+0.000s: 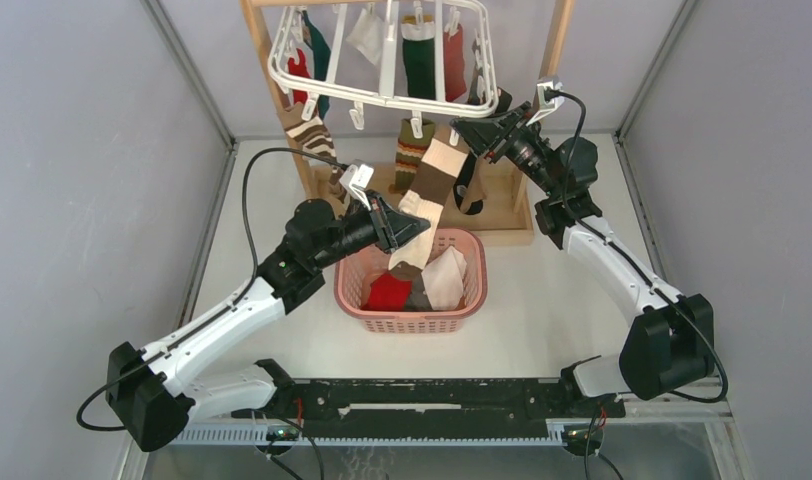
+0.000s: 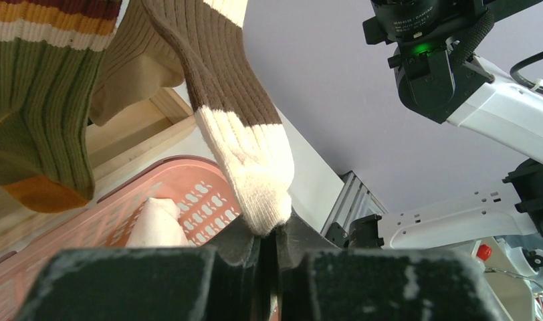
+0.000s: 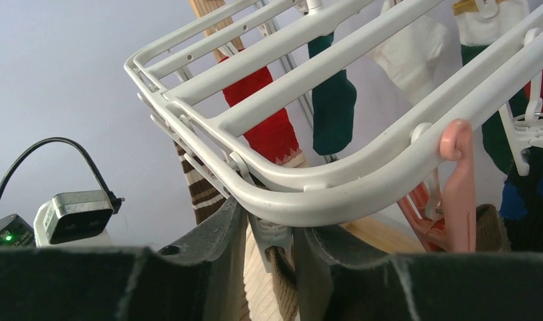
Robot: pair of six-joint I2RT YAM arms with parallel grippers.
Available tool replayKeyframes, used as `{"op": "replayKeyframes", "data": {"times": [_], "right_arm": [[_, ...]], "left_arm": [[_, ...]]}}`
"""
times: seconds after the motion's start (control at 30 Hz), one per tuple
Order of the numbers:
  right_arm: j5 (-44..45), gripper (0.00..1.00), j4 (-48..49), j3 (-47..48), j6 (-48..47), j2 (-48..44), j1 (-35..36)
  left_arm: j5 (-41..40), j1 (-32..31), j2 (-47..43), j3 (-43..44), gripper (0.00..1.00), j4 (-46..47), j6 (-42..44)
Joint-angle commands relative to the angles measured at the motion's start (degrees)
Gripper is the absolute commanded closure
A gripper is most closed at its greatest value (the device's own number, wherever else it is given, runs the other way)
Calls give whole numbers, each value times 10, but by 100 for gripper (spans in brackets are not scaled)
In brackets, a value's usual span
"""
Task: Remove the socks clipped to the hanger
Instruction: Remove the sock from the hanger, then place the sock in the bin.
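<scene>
1. The left gripper (image 1: 417, 228) has its jaws clamped on the lower cream part of the brown-and-cream striped sock (image 1: 437, 175), right over the far rim of the pink laundry basket (image 1: 462, 310) on the table (image 1: 552, 300). The sock's cuff is clipped up at the near edge of the white hanger (image 3: 336, 200), so the sock runs on a slant between the two.
2. The right gripper (image 3: 269, 251) is up at that edge, jaws narrow on either side of the white clip (image 3: 267, 231) holding the cuff. They do seem to be squeezing it.
3. Biggest worry imo: if the left arm tugs before the clip opens, the whole hanger probably tips or swings on the wooden rack (image 1: 557, 40). Or the sock just slips out, since only a small part of it is pinched.
4. The right jaws sit tight under the frame bar, so they could skid off the clip and bite the bar instead.
5. The olive striped sock (image 2: 35, 100) hangs just beside and could get dragged along.
6. Once freed, the cuff end might flop outside the basket, since it hangs beyond the far rim.
7. Writing: there's small print on the lens ring (image 2: 422, 17) on the right arm, but it's too tiny to read. No visible labels on the socks or hanger.
</scene>
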Motion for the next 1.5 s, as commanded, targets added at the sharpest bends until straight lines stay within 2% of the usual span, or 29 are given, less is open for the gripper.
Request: {"op": "replayKeyframes", "data": {"times": [0.0, 0.1, 0.23, 0.53, 0.77, 0.93, 1.03, 1.17, 1.33, 1.4, 1.47], "right_arm": [[-6, 77, 28, 27, 5, -2, -1], [-5, 90, 26, 27, 5, -2, -1], [-5, 99, 26, 27, 7, -3, -1], [-2, 99, 20, 27, 6, -3, -1], [-4, 98, 11, 27, 5, -3, 1], [-5, 91, -11, 27, -1, -5, 5], [-5, 80, -21, 27, -4, -7, 6], [-2, 58, -41, 27, -12, -14, 9], [3, 47, -65, 18, -26, -30, 10], [1, 38, -76, 12, -31, -38, 8], [-2, 33, -88, 6, -37, -47, 9]], "left_arm": [[11, 6, -6, 34, 91, 27, 7], [10, 6, -11, 31, 91, 26, 7], [9, 8, -16, 26, 91, 25, 6], [30, 7, -60, 19, 91, -14, -8], [15, 7, -105, -12, 90, -35, -10], [17, 6, -88, -9, 90, -25, -9], [16, 6, -71, 5, 90, -22, -3], [19, 7, -50, 22, 91, -25, 5], [20, 7, -41, 21, 91, -21, 5], [24, 6, -38, 17, 90, -15, -1], [28, 7, -32, 14, 90, -15, -5]]}}
